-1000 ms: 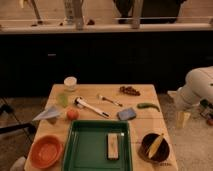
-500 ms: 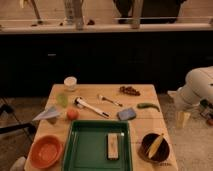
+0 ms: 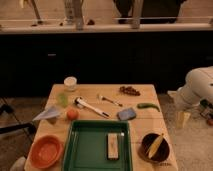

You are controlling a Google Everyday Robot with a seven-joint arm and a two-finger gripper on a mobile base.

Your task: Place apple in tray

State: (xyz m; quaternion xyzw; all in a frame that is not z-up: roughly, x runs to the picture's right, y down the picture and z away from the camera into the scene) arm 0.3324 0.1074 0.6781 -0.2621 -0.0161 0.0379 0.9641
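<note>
Hanging down past the right edge of the table [image 3: 102, 92], the gripper [image 3: 180, 119] is sitting wide open and is holding nothing at all. It is well apart from the apple [image 3: 72, 114] — most of the table is lying between them. The apple is resting on the wood near the left side, just beyond the far left corner of the tray [image 3: 90, 150], not inside it. So the job is only starting, I think, and reaching for the apple is the step in hand.

To do it well, the arm is going to need to cross the table high enough to miss the white-handled tool [image 3: 90, 106]. 2 things are crowding the apple: a grey folded paper [image 3: 47, 114] just to its left and that tool near it, behind. Coming straight down from above is looking safest — 1 finger on each side of the apple's middle, so the round fruit is not rolling away. After that, the tray is offering lots of bare room left of the pale block [image 3: 113, 146].
</note>
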